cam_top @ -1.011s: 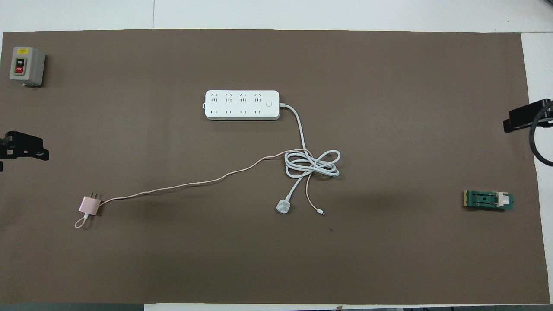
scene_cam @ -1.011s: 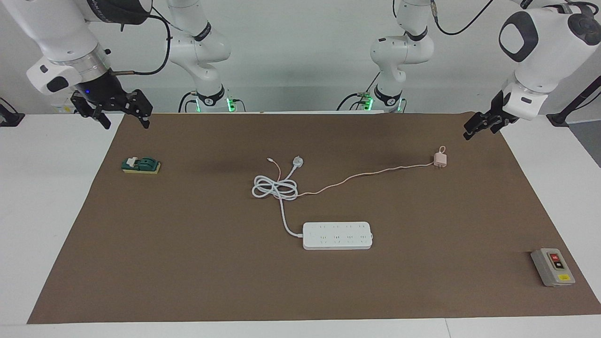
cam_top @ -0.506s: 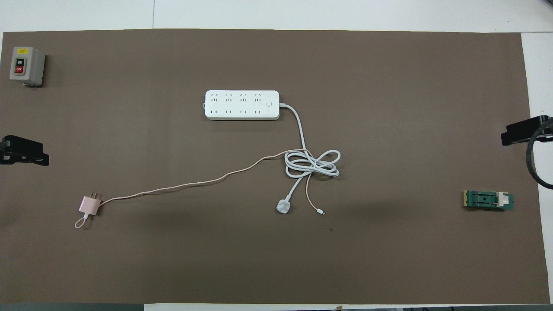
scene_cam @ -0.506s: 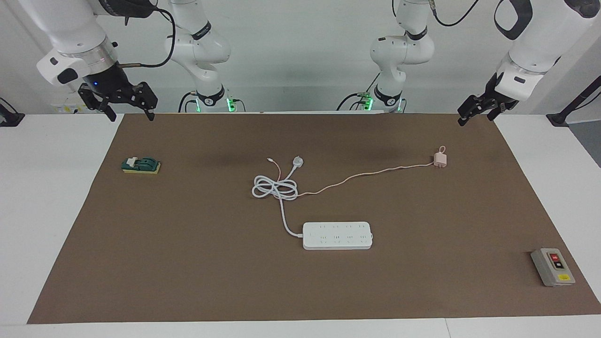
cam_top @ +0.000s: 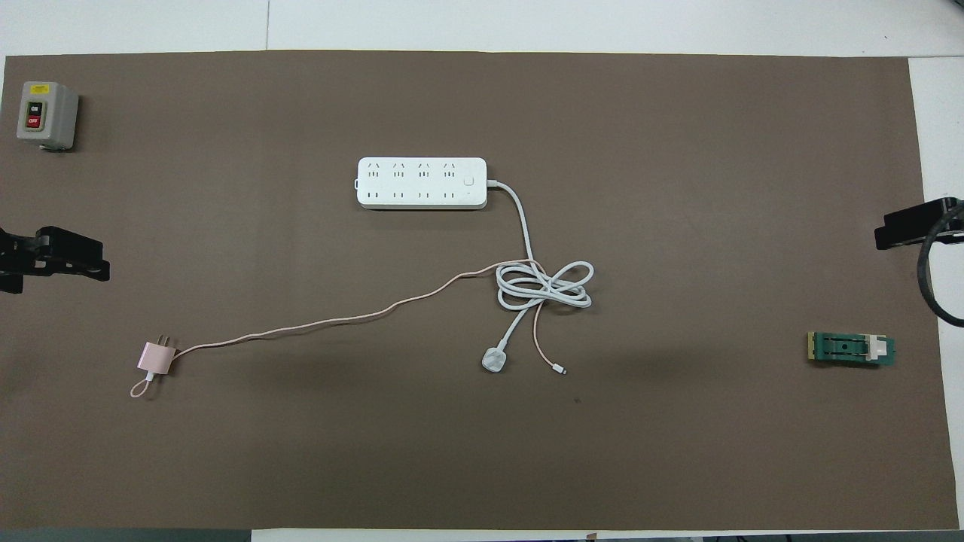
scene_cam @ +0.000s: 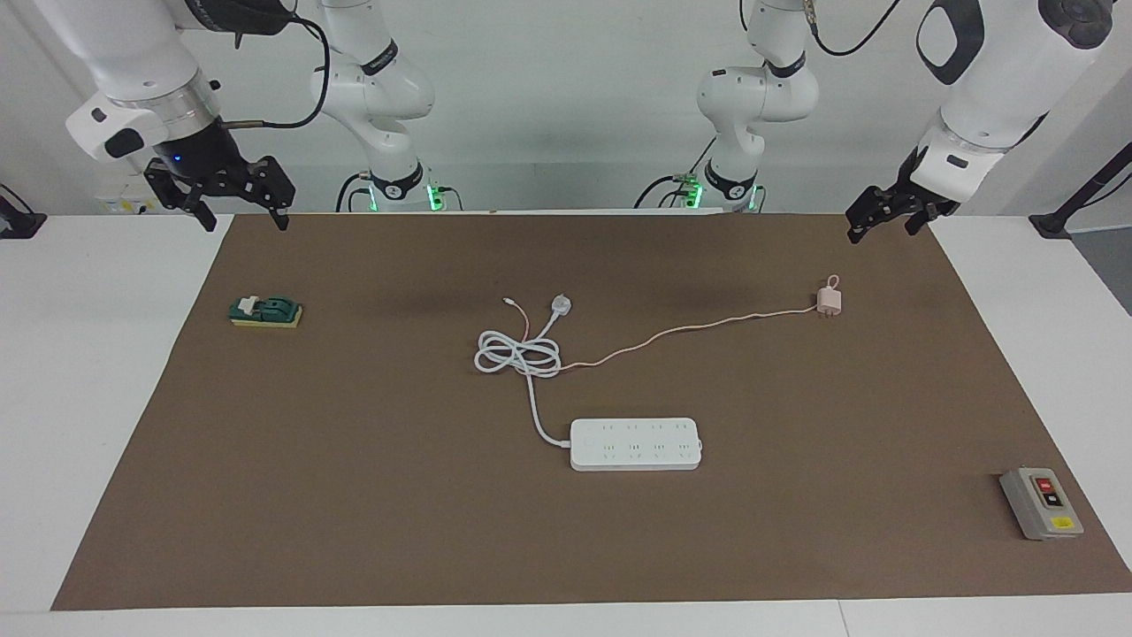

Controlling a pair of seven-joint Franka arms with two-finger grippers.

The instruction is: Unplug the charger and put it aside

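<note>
The charger (scene_cam: 829, 302) (cam_top: 154, 357), a small pale pink cube, lies on the brown mat toward the left arm's end. It is well apart from the white power strip (scene_cam: 636, 443) (cam_top: 422, 183) and nearer to the robots. Its thin pink cable (scene_cam: 690, 329) (cam_top: 324, 324) trails to the coiled white cord (scene_cam: 517, 354) (cam_top: 544, 286). My left gripper (scene_cam: 882, 226) (cam_top: 56, 260) hangs open and empty above the mat's edge near the charger, not touching it. My right gripper (scene_cam: 243, 212) (cam_top: 915, 226) hangs open and empty over the mat's edge at the right arm's end.
A grey switch box (scene_cam: 1042, 502) (cam_top: 47, 114) stands at the mat's corner farthest from the robots at the left arm's end. A green and yellow block (scene_cam: 265, 311) (cam_top: 851, 349) lies near the right arm's end. The strip's white plug (scene_cam: 561, 305) (cam_top: 494, 360) rests beside the coil.
My left gripper has risen a little and drifted inward over the mat toward the charger. My right gripper has stayed almost where it was. The charger and strip have not moved.
</note>
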